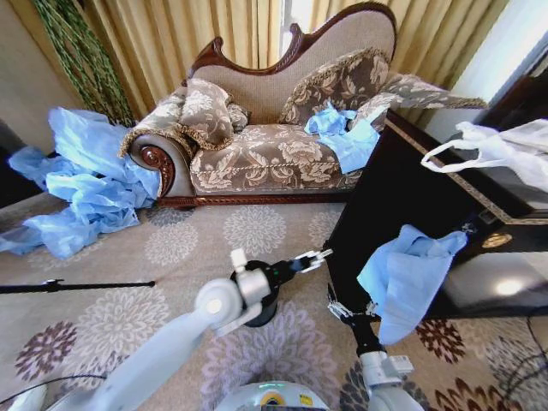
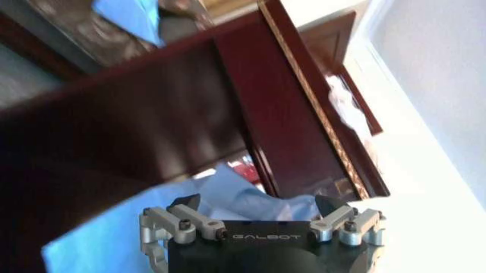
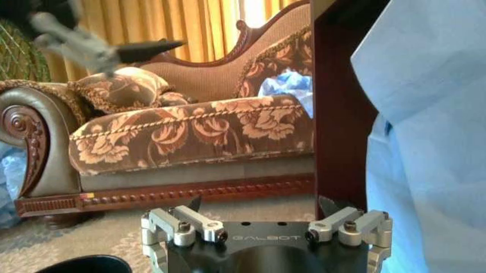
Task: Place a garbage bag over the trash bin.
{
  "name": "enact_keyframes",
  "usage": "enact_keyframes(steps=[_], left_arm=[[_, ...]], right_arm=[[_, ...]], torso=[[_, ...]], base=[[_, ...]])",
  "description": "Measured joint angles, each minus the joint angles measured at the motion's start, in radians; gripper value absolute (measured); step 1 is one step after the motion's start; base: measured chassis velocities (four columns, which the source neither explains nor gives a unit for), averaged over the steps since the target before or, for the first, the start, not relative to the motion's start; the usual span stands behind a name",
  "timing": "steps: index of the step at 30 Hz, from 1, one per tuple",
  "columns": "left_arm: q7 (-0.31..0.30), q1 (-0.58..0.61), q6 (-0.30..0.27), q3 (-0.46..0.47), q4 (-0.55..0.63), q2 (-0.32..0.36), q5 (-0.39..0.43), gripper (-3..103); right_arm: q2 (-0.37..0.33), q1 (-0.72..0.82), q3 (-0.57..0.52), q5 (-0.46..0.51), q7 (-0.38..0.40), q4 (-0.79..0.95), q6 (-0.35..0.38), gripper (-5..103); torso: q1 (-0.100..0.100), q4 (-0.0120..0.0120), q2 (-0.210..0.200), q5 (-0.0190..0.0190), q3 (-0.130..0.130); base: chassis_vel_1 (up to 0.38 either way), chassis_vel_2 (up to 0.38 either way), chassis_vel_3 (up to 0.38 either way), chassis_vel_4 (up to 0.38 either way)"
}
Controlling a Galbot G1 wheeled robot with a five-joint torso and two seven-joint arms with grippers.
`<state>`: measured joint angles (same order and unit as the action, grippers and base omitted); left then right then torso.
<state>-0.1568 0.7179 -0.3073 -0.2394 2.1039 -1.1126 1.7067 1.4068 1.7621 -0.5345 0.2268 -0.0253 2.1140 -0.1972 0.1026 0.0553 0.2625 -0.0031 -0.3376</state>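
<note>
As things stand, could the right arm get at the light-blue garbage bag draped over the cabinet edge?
Probably yes. The right gripper, jaws open, sits just beside the garbage bag hanging off the dark cabinet, with nothing between them. The left gripper is off to the side.

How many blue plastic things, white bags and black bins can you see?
Blue plastic: 3, the garbage bag hanging off the dark cabinet's edge, a crumpled piece on the sofa, and the big heap of sheeting on the floor.
White bags: 1, the white plastic bag on the cabinet.
Black bins: 1, the trash bin, mostly behind the left arm.
Total: 5
</note>
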Motion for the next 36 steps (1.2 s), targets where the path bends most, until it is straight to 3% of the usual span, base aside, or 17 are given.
enact_keyframes(steps=[8,20,24,29,36], left_arm=[[-0.018,-0.132,0.002,-0.151,-0.105,-0.142,0.025,100],[0.042,-0.224,0.000,-0.210,-0.289,-0.327,-0.007,100],[0.052,-0.228,-0.002,-0.221,-0.323,-0.359,-0.011,103],[0.069,-0.233,-0.006,-0.226,-0.394,-0.411,-0.031,98],[0.078,-0.233,-0.007,-0.225,-0.421,-0.410,-0.041,98]], right_arm=[[0.006,-0.016,-0.006,-0.007,0.008,-0.011,0.002,100],[0.022,-0.014,-0.029,-0.015,0.008,-0.010,0.003,100],[0.024,-0.010,-0.030,-0.015,0.007,-0.008,0.003,100],[0.029,0.000,-0.032,-0.015,0.005,-0.003,0.001,100],[0.029,0.004,-0.039,-0.015,0.003,-0.004,-0.003,100]], torso=[[0.000,-0.0001,0.000,-0.0001,0.000],[0.000,-0.0001,0.000,-0.0002,0.000],[0.000,-0.0001,0.000,-0.0001,0.000],[0.000,-0.0001,0.000,-0.0001,0.000],[0.000,-0.0002,0.000,-0.0002,0.000]], base=[[0.000,0.000,0.000,0.000],[0.000,0.000,0.000,0.000],[0.000,0.000,0.000,0.000],[0.000,0.000,0.000,0.000],[0.000,0.000,0.000,0.000]])
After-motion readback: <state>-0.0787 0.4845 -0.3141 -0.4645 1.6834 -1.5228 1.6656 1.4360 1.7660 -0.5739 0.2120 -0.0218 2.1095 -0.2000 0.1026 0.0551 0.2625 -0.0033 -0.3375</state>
